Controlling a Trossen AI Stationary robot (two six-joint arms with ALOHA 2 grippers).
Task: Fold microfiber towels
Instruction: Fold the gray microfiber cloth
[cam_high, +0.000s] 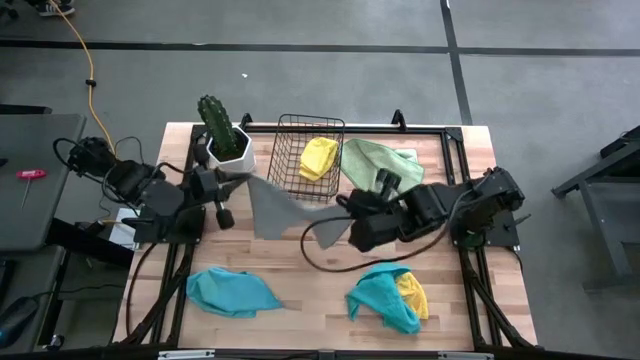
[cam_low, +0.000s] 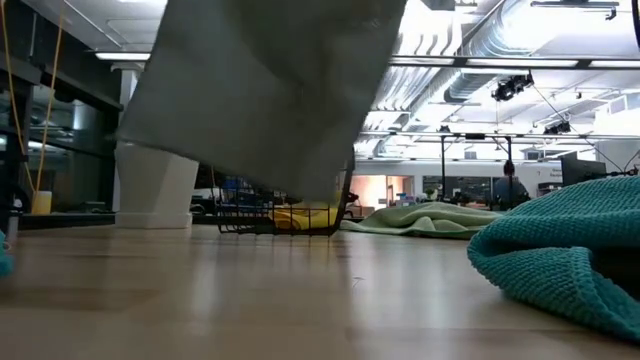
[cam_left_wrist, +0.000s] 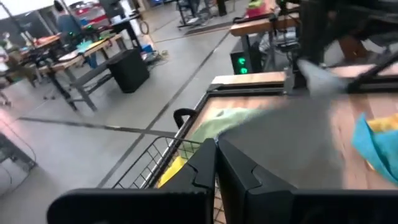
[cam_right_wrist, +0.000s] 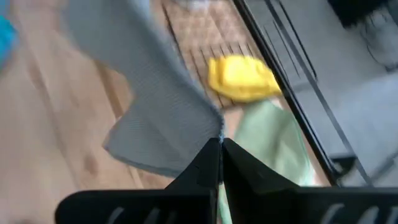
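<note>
Fingers pinched tight on both sides, and between them a grey towel (cam_high: 285, 207) hangs stretched in the air! From above, the left gripper (cam_high: 222, 178) holds one corner near the white cactus pot (cam_high: 229, 150), the right gripper (cam_high: 352, 218) holds the other end near the middle of the counter (cam_high: 310, 290), and the cloth sags between them, just in front of the black wire basket (cam_high: 285, 135). A yellow towel (cam_high: 318, 157) sits inside that basket, a light green towel (cam_high: 372, 160) lies beside it, a teal towel (cam_high: 230, 291) is crumpled at the near left, and a teal-and-yellow heap (cam_high: 388, 296) sits at the near right.

Down at counter level, the grey cloth fills the upper frame like a flat, matte sheet, its lower edge clear of the wood. Nubbly teal pile looms on the right.

Left wrist view: closed dark fingers (cam_left_wrist: 205, 169), grey fabric running away taut, thin wire grid below.

Right wrist view: fingers (cam_right_wrist: 217, 163) meet on a grey corner, the weave fine and ribbed, soft and limp.

My read: this is the spread-out step, folding not yet begun. Next calls for lowering it flat on bare wood without wrinkles, keeping both corners level.
</note>
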